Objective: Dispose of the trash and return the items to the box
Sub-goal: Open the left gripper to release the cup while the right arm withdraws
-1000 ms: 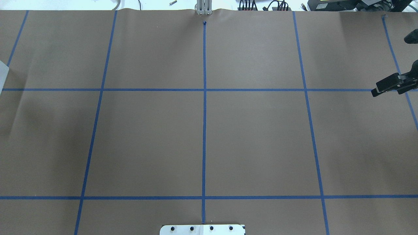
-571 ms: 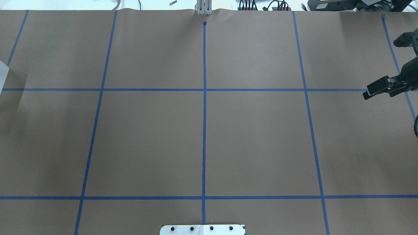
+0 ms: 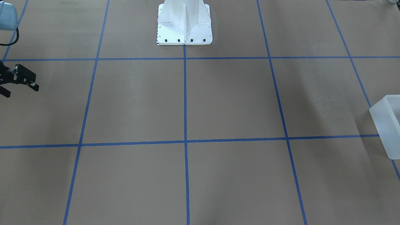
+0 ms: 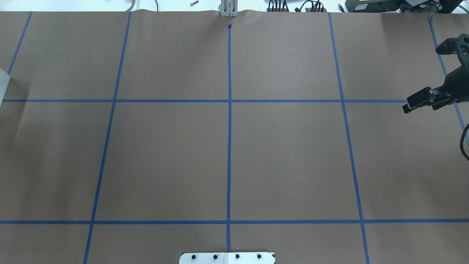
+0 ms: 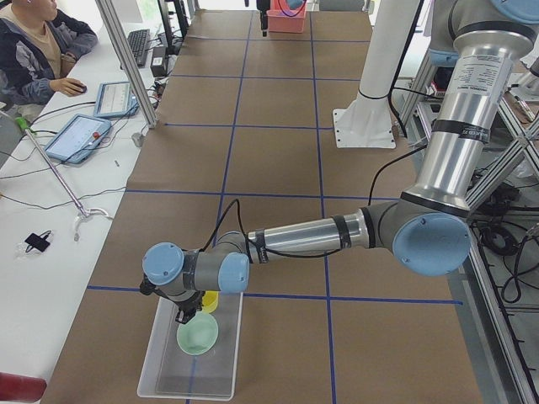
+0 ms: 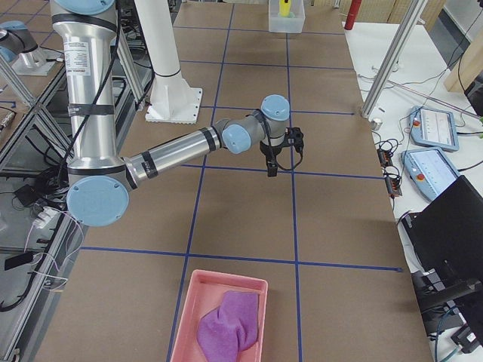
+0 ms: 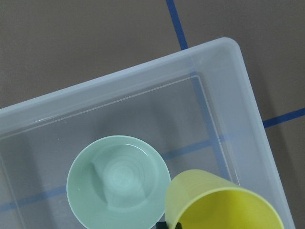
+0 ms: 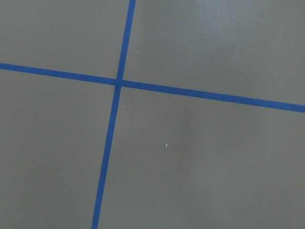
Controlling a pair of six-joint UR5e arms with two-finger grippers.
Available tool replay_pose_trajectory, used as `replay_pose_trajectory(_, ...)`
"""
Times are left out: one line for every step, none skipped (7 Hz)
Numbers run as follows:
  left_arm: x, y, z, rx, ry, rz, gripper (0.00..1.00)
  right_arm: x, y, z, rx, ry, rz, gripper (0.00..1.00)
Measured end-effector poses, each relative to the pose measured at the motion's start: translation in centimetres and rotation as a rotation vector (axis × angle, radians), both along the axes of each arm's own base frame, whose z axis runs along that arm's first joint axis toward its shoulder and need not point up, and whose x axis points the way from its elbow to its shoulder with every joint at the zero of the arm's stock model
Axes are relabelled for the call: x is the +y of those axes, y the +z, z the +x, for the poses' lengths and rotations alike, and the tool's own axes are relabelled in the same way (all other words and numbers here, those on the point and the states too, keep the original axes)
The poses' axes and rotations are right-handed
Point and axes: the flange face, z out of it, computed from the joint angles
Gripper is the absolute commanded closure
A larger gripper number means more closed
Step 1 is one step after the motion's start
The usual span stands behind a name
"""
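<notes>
The frosted white box (image 5: pixel 160 383) stands at the table's left end; it also shows in the front view (image 3: pixel 386 125) and the left wrist view (image 7: pixel 228 62). The mint-green bowl (image 7: pixel 118 179) lies inside it, also seen from the left (image 5: pixel 198 335). My left gripper (image 5: pixel 189 307) hangs over the box. It looks shut on the yellow cup (image 7: pixel 209 200), with only a dark bit of finger showing beside the cup. The cup (image 5: pixel 210 300) is over the box next to the bowl. My right gripper (image 4: pixel 421 79) is open and empty above bare table at the right end.
A pink tray (image 6: pixel 223 285) with a purple cloth (image 6: pixel 229 324) sits at the table's right end. The white robot pedestal (image 3: pixel 184 22) stands at the robot's side. An operator and tablets (image 5: pixel 80 135) are at a side desk.
My right gripper has moved left, further in over the table, still open. The shadow at the table's left end has shifted.
</notes>
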Motion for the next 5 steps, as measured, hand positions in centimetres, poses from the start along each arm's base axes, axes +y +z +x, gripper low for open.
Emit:
replay_pose_trajectory(0.0, 0.5, 1.5, 0.001, 0.009, -0.002, 1.00, 0.0, 0.0, 0.0, 0.001, 0.000, 0.000, 0.00)
replay_pose_trajectory(-0.1, 0.6, 2.7, 0.002, 0.016, -0.003, 0.01, 0.0, 0.0, -0.1, 0.002, -0.001, 0.000, 0.00)
replay_pose_trajectory(-0.1, 0.6, 3.2, 0.002, 0.022, 0.005, 0.02, 0.0, 0.0, -0.1, 0.002, -0.001, 0.001, 0.00)
replay_pose_trajectory(-0.1, 0.5, 3.4, 0.004, 0.027, 0.030, 0.02, 0.1, 0.0, -0.2, 0.001, 0.001, -0.003, 0.00)
replay_pose_trajectory(0.1, 0.3, 3.5, 0.017, 0.029, 0.057, 0.02, 0.1, -0.1, -0.2, 0.000, 0.006, -0.012, 0.00)
